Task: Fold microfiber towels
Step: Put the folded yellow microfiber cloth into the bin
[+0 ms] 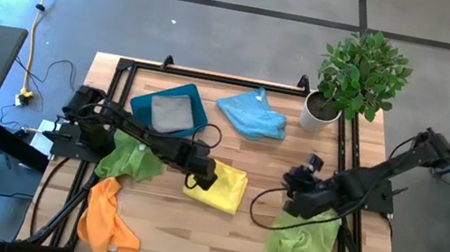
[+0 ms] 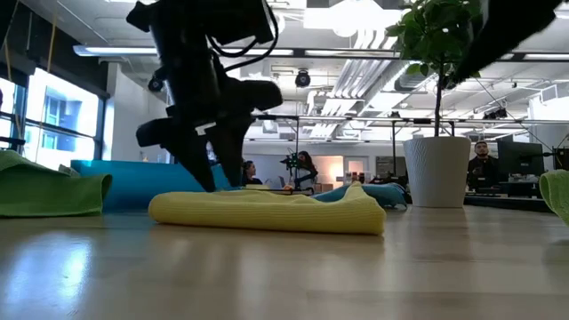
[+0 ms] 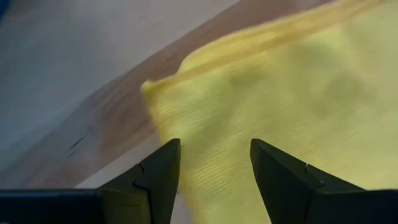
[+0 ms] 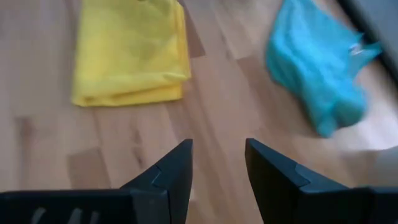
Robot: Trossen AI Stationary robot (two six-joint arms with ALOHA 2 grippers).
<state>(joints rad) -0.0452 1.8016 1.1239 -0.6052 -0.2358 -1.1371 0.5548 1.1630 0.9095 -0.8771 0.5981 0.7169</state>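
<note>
Left gripper [image 1: 206, 176], jaws parted, poised at near corner of folded yellow towel [image 1: 222, 188], far closer than open, moving right gripper [image 1: 295, 191].

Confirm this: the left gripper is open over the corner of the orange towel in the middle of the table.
Not quite: the towel is yellow, not orange. The left wrist view shows the left gripper open over a corner of the yellow towel; the orange towel lies near the table's front-left edge.
</note>
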